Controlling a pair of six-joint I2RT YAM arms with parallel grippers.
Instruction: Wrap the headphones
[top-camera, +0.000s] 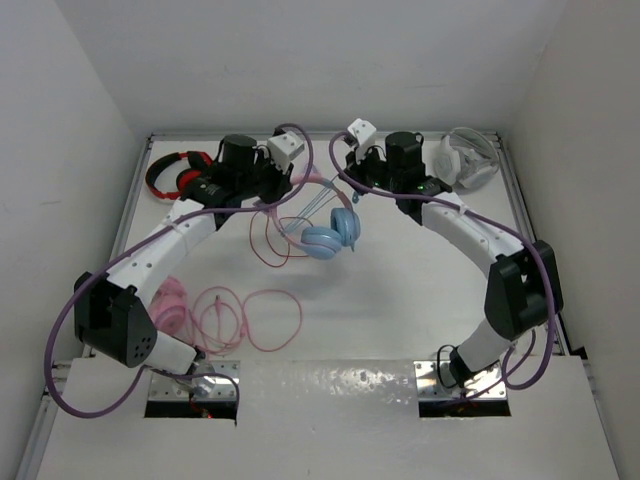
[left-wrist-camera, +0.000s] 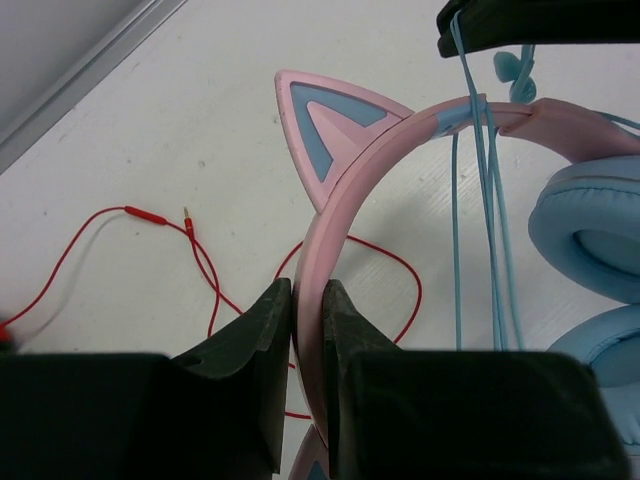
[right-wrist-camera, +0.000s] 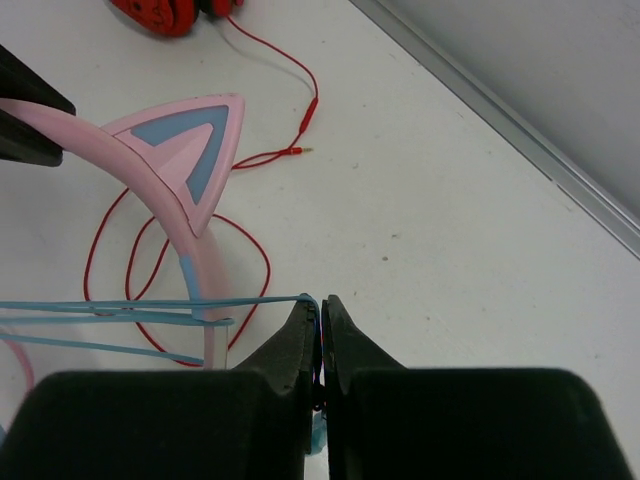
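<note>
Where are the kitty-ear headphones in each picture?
Top external: headphones centre, toward the back.
Left wrist: headphones fill centre and right, headband pinched by the left tool.
Right wrist: headphones upper left, one cat ear showing.
Shared landmark: the red cable looping beside them.

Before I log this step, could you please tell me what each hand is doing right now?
Left hand: closed on the headband.
Right hand: closed on the blue cable.

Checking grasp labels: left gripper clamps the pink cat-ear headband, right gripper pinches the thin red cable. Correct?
No: the right wrist view shows the right gripper pinching the thin light blue cable, not the red cable. The left gripper does clamp the pink cat-ear headband.
</note>
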